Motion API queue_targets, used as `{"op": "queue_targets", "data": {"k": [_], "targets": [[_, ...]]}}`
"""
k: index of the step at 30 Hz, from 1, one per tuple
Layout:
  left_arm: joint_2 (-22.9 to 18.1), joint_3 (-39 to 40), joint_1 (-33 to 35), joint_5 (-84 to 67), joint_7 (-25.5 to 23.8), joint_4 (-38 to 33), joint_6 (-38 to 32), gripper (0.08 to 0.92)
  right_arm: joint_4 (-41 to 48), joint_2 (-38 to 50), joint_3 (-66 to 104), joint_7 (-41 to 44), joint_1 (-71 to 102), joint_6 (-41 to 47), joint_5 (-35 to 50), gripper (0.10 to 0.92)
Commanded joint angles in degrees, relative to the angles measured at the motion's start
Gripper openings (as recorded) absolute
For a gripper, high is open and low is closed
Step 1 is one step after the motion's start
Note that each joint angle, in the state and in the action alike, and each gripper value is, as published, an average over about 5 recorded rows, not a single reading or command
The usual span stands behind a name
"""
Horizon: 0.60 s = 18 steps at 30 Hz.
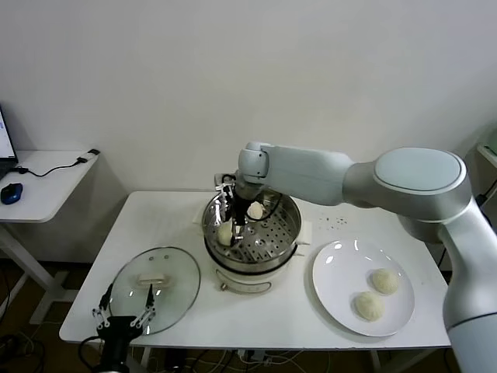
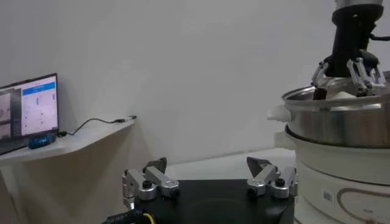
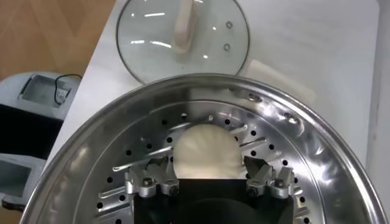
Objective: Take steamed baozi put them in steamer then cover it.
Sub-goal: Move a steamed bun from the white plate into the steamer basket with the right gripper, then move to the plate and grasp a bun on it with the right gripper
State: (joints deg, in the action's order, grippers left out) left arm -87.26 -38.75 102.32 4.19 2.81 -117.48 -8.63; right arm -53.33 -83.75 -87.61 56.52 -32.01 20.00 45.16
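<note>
R gripper (image 1: pixel 231 220) jaws spread, straddling a baozi (image 3: pixel 204 152) just set on steamer (image 1: pixel 287 233) tray at 9 o'clock; 2nd bun (image 1: pixel 255 210) at 12. L gripper (image 1: pixel 124 320) open, idle by glass cover (image 1: pixel 178 268). Next, likely: lift clear, fetch 2 buns off plate (image 1: pixel 334 264).

Robotics lab or test room, not real kitchen. Bare white wall (image 1: pixel 155 78), no cabinets or counters. Plain white work table (image 1: pixel 171 225) on thin legs carries electric steamer (image 1: pixel 252 241), glass cover (image 1: pixel 155 287), white plate (image 1: pixel 361 287). Side desk (image 1: pixel 46 183) holds lit monitor (image 2: pixel 30 112), blue mouse (image 1: pixel 11 193), trailing cable (image 1: pixel 54 167). Wood-tone floor (image 3: pixel 55 36).
</note>
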Motion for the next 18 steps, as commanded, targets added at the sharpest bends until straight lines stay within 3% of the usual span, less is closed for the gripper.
{"op": "queue_targets", "data": {"k": [1, 11, 18], "targets": [[0.1, 0.0, 0.2, 0.1, 0.0, -0.3, 0.0, 0.823, -8.6, 7.7, -0.8, 0.8, -7.2, -0.3, 0.5, 0.822], [0.4, 0.5, 0.8, -0.7, 0.0, -1.6, 0.7, 0.823, -26.7, 30.8, -2.2, 3.2, -19.0, -1.9, -2.9, 0.823], [0.1, 0.7, 1.0, -0.3, 0.2, -2.3, 0.7, 0.823, -37.2, 47.2, -4.5, 3.9, -19.1, -2.4, -10.9, 0.823]]}}
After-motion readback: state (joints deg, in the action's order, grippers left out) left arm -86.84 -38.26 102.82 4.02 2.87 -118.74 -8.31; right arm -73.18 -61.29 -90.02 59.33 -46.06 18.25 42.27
